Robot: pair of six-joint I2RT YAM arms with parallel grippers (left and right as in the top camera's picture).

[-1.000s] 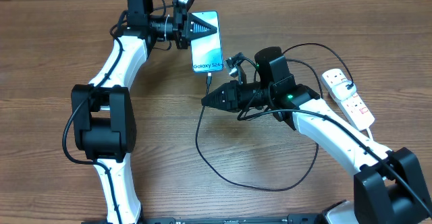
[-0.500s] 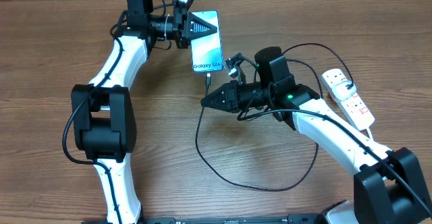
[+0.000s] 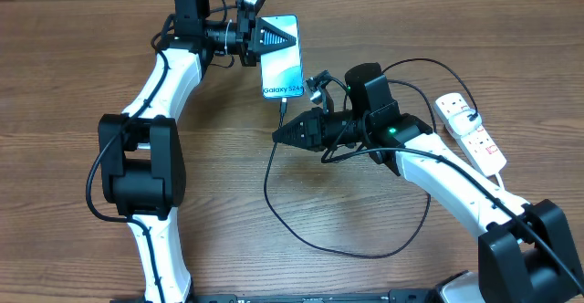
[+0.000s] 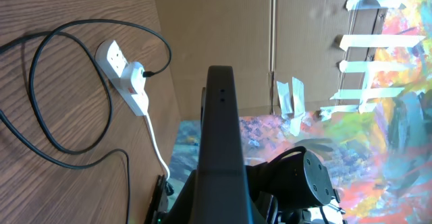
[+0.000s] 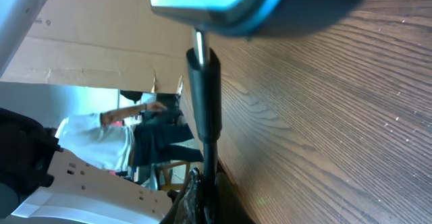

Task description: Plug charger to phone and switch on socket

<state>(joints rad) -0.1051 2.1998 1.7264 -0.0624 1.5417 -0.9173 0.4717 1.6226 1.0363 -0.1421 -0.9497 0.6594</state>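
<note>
The phone (image 3: 282, 64) is held screen-up above the table, its lit screen reading "Galaxy S24+". My left gripper (image 3: 291, 36) is shut, its tips gripping the phone's upper end; in the left wrist view the phone, seen edge-on, fills the middle. The charger (image 3: 274, 189) loops across the table. Its connector (image 5: 202, 82) stands at the phone's (image 5: 223, 1) bottom edge with some bare metal showing. My right gripper (image 3: 276, 135) is shut on the charger cable just behind the connector. The socket (image 3: 471, 131) lies far right.
A white plug (image 3: 468, 116) sits in the socket. In the left wrist view the socket (image 4: 123, 72) and its white cord (image 4: 156, 143) lie on the wood. The right arm's white links (image 3: 447, 180) cross the table's right side. A cardboard wall (image 4: 223, 21) stands behind.
The left gripper and the phone in it have shifted slightly to the right. The right arm and the cable have stayed where they were.
</note>
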